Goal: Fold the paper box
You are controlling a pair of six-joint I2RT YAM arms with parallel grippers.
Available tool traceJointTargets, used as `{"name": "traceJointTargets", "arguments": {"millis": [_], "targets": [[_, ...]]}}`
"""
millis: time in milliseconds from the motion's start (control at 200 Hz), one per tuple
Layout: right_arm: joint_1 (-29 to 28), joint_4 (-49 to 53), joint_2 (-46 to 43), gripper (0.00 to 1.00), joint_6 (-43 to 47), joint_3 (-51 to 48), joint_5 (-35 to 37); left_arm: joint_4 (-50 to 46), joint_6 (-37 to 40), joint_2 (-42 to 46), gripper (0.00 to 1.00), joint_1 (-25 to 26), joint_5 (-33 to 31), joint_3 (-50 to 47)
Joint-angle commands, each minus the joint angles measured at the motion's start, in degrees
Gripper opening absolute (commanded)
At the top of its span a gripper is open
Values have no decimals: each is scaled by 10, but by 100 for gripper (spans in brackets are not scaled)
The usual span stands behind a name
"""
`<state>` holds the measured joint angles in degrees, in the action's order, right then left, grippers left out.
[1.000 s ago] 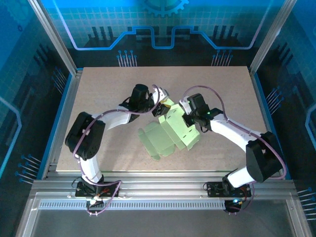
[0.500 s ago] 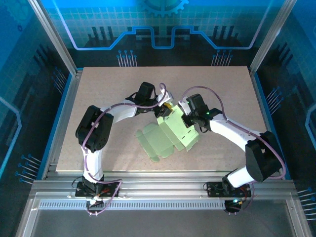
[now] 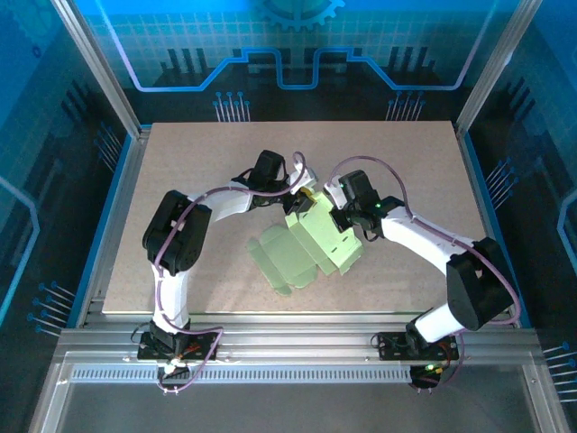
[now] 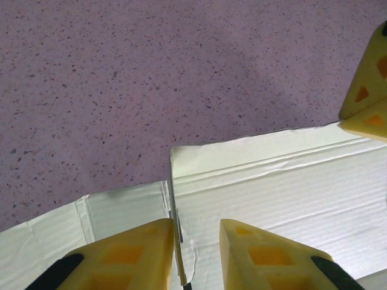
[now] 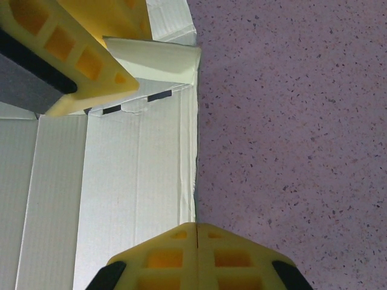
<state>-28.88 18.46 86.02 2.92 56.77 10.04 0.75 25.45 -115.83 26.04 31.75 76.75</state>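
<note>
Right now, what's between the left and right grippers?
Just the paper box, its card spanning left gripper to right gripper; right wrist view.

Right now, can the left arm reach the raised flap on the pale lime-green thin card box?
Likely yes: the card box's raised flap stands between the left gripper's parted fingers, with nothing blocking.

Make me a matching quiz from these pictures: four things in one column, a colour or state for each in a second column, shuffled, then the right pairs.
Column one
1. left tool
2. right tool
3. box
4. table

Column two
A. pale green, lying partly folded
B. shut tight
C. speckled surface
D. slightly open, a card edge in the gap

Pairs: 1-D, 2-B, 3-A, 4-C
</note>
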Motion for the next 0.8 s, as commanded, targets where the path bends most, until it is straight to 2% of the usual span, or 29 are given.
{"name": "traceJointTargets", "arguments": {"millis": [0,115,215,335,525,795], "targets": [[-8,8,9,0,6,20,-5,12,-6,-11,23,2,-2,18],[-10,11,11,0,9,22,-2,7,-9,-9,23,2,0,23],[-12,15,13,0,13,24,4,-1,-7,-8,32,2,-7,30],[-13,20,13,0,17,26,13,-39,7,-11,33,2,-11,51],[-13,19,12,0,17,26,10,-80,12,-24,25,2,2,76],[-14,21,12,0,18,29,10,-86,17,-27,22,2,6,77]]}}
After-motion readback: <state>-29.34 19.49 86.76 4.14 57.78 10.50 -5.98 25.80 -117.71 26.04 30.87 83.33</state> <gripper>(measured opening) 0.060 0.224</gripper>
